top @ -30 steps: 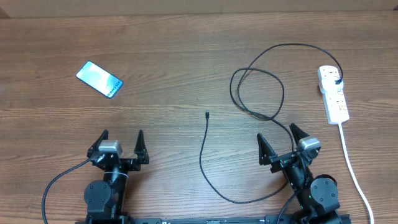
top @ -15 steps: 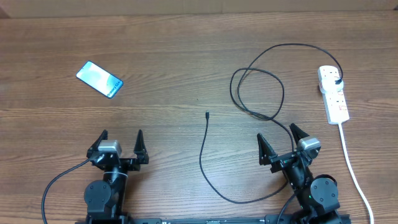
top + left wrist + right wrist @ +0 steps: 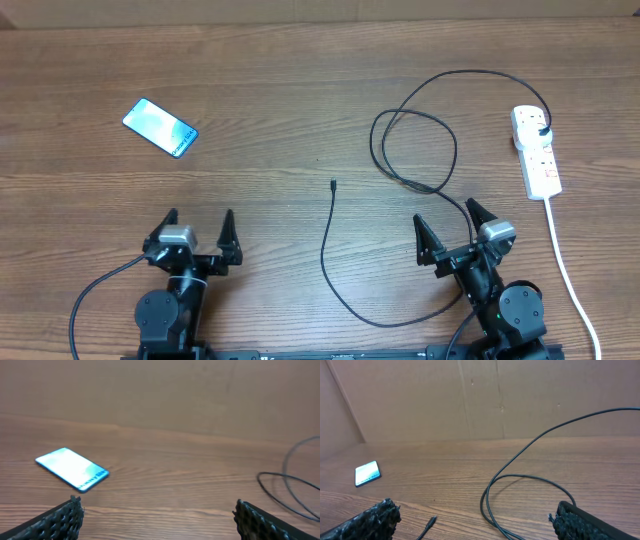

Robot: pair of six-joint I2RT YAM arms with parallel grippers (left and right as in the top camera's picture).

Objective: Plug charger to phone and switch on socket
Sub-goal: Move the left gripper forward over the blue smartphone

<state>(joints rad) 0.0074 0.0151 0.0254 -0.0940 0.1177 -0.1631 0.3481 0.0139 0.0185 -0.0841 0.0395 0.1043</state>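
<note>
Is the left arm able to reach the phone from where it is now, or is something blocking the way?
Probably yes. The phone lies flat on bare table ahead of the open left gripper, with nothing between them; the charger lies off to the right side. Whether the arm stretches that far cannot be told.

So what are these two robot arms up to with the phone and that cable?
Nothing is being handled yet. Both hands, left and right, sit open at the near edge of the table. The lit phone lies far left, the black charger cable sprawls mid-table, already plugged into the white power strip on the right.
</note>
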